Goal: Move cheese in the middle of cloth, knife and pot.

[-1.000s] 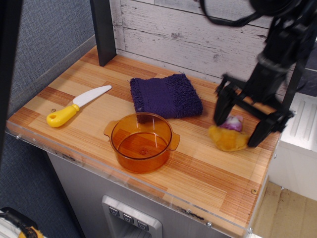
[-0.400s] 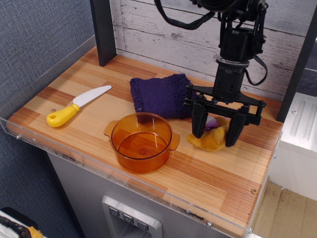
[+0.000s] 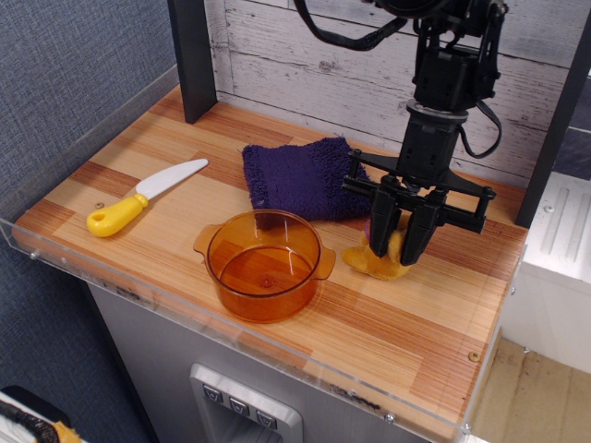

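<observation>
Observation.image shows the small yellow-orange cheese wedge [image 3: 386, 262] pinched between the nearly closed fingers of the black gripper [image 3: 399, 251], on the wooden tabletop [image 3: 388, 332] right of the amber plastic pot [image 3: 263, 264]. Transfer toward the purple terry cloth [image 3: 307, 177] and yellow-handled knife [image 3: 143, 197] remains undone.

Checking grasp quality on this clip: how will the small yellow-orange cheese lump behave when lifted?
The small yellow-orange cheese lump looks soft, bulging out around the black gripper closed on it, so it probably squashes. Small, so likely light. Its irregular shape probably won't roll.
</observation>
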### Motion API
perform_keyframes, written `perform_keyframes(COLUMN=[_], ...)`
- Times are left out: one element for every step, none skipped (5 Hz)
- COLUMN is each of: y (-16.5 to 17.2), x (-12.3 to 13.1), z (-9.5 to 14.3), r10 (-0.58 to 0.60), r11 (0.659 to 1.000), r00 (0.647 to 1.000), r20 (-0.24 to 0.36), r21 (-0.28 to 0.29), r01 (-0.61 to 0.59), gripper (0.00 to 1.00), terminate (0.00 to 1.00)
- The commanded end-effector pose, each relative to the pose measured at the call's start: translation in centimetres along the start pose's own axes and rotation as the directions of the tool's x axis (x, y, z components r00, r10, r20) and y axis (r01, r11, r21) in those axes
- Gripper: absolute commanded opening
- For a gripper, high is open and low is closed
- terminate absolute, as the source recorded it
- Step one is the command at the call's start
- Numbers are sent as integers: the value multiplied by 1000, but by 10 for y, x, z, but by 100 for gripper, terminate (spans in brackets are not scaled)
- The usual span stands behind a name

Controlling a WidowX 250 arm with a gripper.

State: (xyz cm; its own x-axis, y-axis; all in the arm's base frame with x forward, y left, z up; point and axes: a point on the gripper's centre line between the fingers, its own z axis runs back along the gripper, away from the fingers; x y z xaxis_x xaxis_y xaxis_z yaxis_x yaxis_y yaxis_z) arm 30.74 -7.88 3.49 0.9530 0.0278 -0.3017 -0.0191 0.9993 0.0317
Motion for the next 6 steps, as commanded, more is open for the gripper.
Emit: perform_keyframes(y=[-5,-4,-1,4,27,57], x=[-1,-1,-13,-41,-78,-84], z=[23,37,84,127,150,136], r10=[-36,-87,-114,-129,-57,67], r11=[999,996,991,988,994,992], r00=[997,992,965,905,846,858], r20=[66,95,235,406,530,509], r21=[-1,33,91,135,110,61], r01=[37,84,95,80,-2,-113], gripper=[0,0,0,0,0,0], terminate=[0,0,0,0,0,0])
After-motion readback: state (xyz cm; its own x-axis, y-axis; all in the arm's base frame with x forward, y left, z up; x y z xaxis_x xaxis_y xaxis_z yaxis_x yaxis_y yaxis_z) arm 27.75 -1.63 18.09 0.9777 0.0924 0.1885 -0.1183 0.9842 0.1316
